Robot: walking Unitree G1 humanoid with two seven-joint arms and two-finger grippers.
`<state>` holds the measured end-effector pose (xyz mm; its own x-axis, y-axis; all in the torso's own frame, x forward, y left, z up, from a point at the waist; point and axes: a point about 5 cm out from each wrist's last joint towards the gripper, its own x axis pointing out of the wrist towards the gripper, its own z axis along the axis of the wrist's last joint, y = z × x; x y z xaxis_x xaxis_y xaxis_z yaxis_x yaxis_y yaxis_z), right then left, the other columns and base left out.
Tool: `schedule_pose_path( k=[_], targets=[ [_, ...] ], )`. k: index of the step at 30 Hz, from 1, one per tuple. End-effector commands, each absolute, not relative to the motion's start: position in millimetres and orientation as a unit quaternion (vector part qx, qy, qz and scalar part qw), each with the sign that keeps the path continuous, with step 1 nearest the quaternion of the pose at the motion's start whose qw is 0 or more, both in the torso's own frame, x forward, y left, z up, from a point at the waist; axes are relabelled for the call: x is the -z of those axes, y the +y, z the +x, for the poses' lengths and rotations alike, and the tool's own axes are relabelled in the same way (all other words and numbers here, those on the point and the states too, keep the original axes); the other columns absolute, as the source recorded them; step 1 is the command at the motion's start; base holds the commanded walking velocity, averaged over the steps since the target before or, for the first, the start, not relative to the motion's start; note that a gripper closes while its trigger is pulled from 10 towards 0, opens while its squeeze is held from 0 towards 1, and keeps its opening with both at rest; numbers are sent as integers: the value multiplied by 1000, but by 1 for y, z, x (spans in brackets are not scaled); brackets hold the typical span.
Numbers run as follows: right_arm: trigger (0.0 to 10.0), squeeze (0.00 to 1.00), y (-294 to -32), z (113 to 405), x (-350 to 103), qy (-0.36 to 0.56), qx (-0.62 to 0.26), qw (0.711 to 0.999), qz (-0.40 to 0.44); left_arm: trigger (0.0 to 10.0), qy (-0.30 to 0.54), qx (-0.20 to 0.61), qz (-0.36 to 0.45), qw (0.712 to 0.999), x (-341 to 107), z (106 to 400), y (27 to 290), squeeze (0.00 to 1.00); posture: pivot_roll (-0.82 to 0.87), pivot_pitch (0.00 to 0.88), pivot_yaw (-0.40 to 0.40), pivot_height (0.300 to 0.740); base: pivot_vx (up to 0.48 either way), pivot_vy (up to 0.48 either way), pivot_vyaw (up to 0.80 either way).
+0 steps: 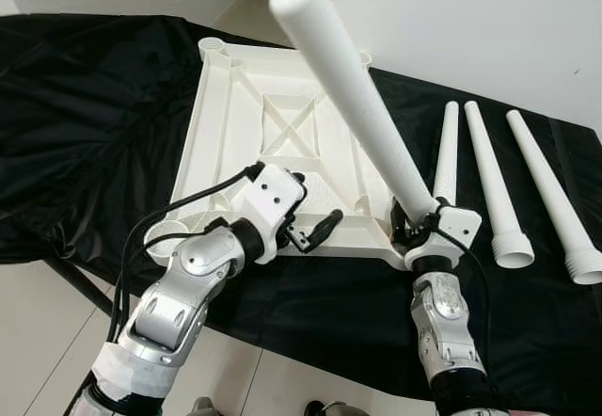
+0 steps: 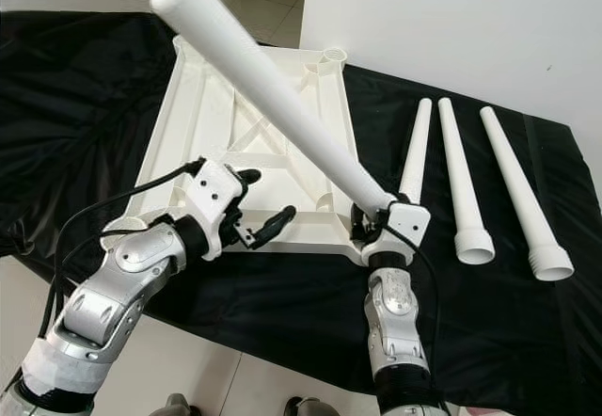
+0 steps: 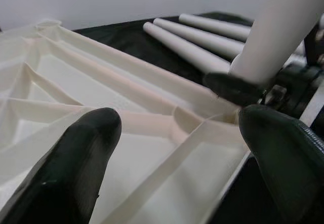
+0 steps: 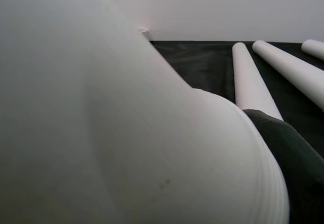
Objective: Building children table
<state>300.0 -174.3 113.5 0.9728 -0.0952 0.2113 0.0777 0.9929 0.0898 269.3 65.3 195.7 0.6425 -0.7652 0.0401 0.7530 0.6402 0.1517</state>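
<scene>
White plastic dominates the scene: a square tabletop [image 1: 282, 134] lies upside down on a black cloth [image 1: 85, 124] that covers the bench, its ribbed underside facing up, with round leg sockets at the corners. Its near edge sits close to the bench's front edge.

The right gripper [image 1: 414, 223] is clamped around the wide end of a long tapered table leg [image 1: 348, 87], at the tabletop's near right corner. That leg tilts up and away toward the far left, its narrow hollow end highest. The right wrist view shows the leg as a broad white curve very close to the lens, with one black finger [image 4: 283, 148] pressed against it.

The left gripper [image 1: 310, 218] hovers over the tabletop's near edge, left of the held leg, its fingers spread apart and holding nothing. The left wrist view shows what the head views do not: two black fingertips [image 3: 76, 163] wide apart, the ribs and a curved socket wall between them, and the right gripper's grasp on the leg seen from the side.

Three spare legs [image 1: 499, 190] lie side by side on the cloth to the right of the tabletop, narrow ends toward the far edge, wide ends toward the front. The nearest of them lies just beside the tabletop's right edge. A pale tiled floor [image 1: 47, 331] shows below the bench's front edge.
</scene>
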Motion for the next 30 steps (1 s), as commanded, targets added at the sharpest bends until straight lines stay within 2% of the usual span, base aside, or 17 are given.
schedule_pose_path(
  k=[1,2,6,8,10,16,18,19,20,30],
  targets=[
    [10000,0,-177,295,-90,-49,47,997,47,10000,-52,454,44,888,-199,263,62,0,81,88,-54,740,0,0,0],
    [10000,0,-177,296,-90,-49,44,997,45,10000,-51,465,14,883,-203,262,60,0,82,88,-56,740,0,0,0],
    [10000,0,-177,296,-90,-46,40,997,45,10000,-56,479,-6,876,-208,261,58,0,83,88,-58,740,0,0,0],
    [10000,0,-176,298,-90,-43,31,998,46,10000,-71,495,-49,865,-222,263,54,0,85,86,-67,740,0,0,0],
    [10000,0,-176,298,-90,-43,31,998,46,10000,-71,495,-49,865,-222,263,54,0,85,86,-67,740,0,0,0],
    [10000,0,-170,303,-89,-29,26,997,68,10000,-127,517,-128,837,-260,271,51,0,85,80,-71,740,0,0,0],
    [10000,0,-166,304,-89,-27,19,997,77,10000,-147,530,-163,819,-273,270,49,0,84,77,-69,740,0,0,0],
    [10000,0,-166,304,-89,-27,19,997,77,10000,-147,530,-163,819,-273,270,49,0,84,77,-69,740,0,0,0],
    [10000,0,-164,305,-90,-26,23,996,84,10000,-159,544,-171,806,-279,268,45,0,84,72,-67,740,0,0,0],
    [10000,0,-163,309,-91,-26,29,994,100,10000,-139,578,-155,789,-273,261,40,0,85,69,-59,740,0,0,0]
  ],
)
